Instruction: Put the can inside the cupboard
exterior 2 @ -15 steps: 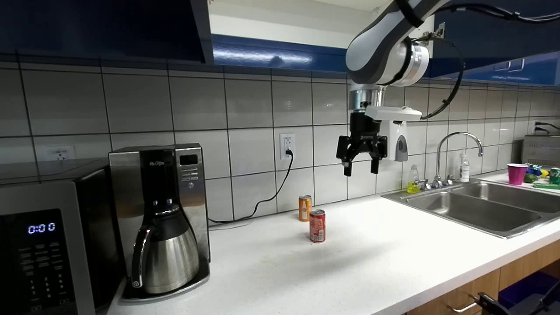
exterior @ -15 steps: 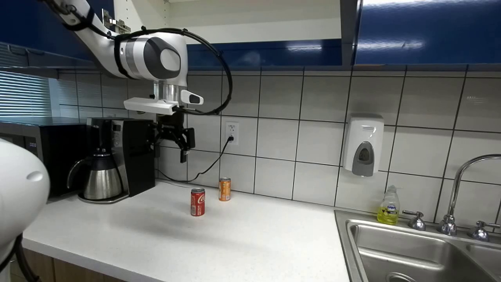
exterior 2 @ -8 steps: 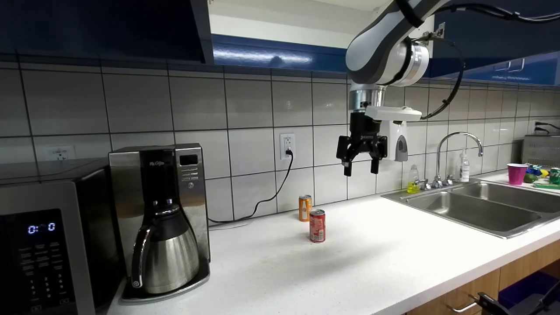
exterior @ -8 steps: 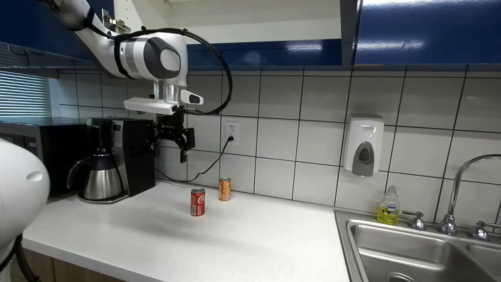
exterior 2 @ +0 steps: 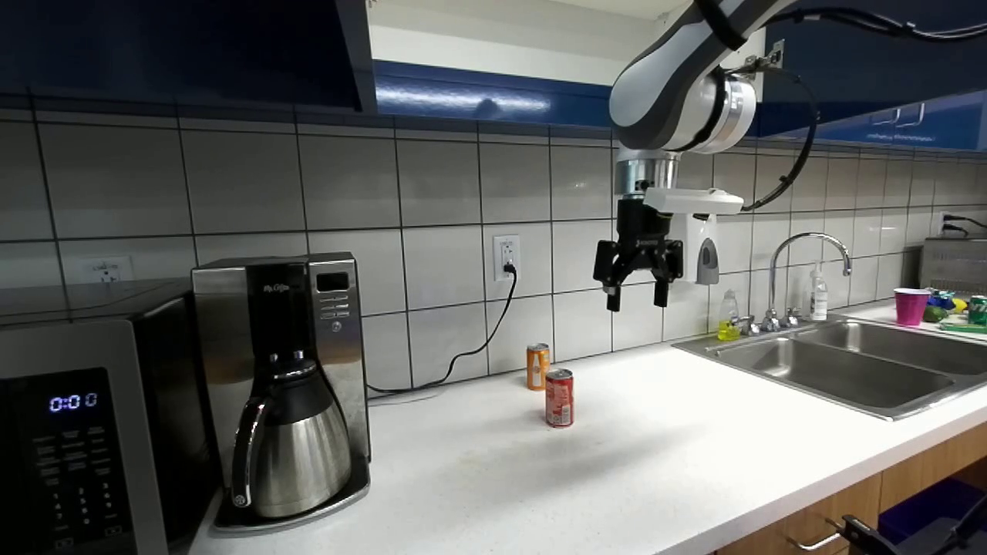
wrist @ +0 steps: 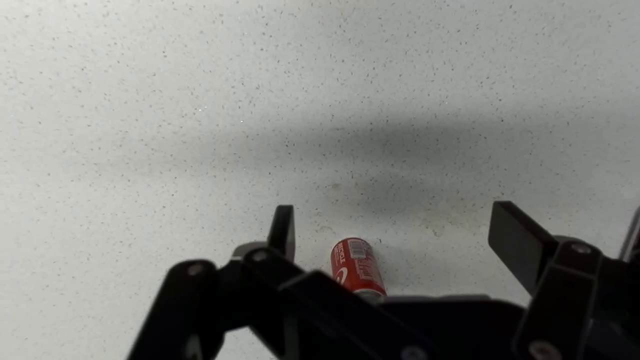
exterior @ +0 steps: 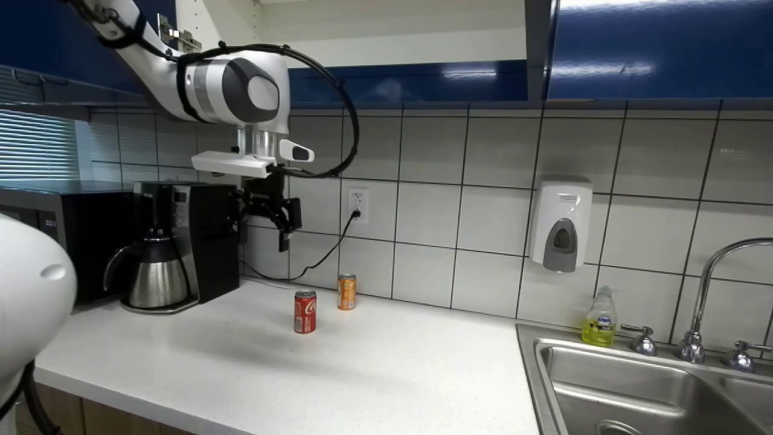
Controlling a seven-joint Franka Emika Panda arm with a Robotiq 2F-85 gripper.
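Observation:
The can (exterior: pixel 305 312) is small and red with a silvery top. It stands upright on the counter in both exterior views (exterior 2: pixel 560 398). The wrist view shows the can (wrist: pixel 356 265) at the lower middle, its top hidden behind the gripper parts. My gripper (exterior: pixel 263 237) hangs pointing down, well above the counter, and also shows in an exterior view (exterior 2: pixel 637 299). Its fingers (wrist: pixel 392 230) are wide apart with nothing between them. The cupboard (exterior: pixel 392 36) is above on the wall, its pale interior (exterior 2: pixel 493 42) visible and dark blue doors swung open. It shows behind the arm.
An orange can (exterior: pixel 346 292) stands behind the red can, near the tiled wall. A coffee maker (exterior 2: pixel 281 385) and a microwave (exterior 2: pixel 92 416) stand along the counter. A plugged cord (exterior 2: pixel 482 339) runs along the wall. A sink (exterior: pixel 610 374), soap bottle (exterior: pixel 599 317) and soap dispenser (exterior: pixel 563 223) are at the far end.
The arm and gripper have come down by a barely visible amount. The cans have not moved, and the gripper's opening looks the same.

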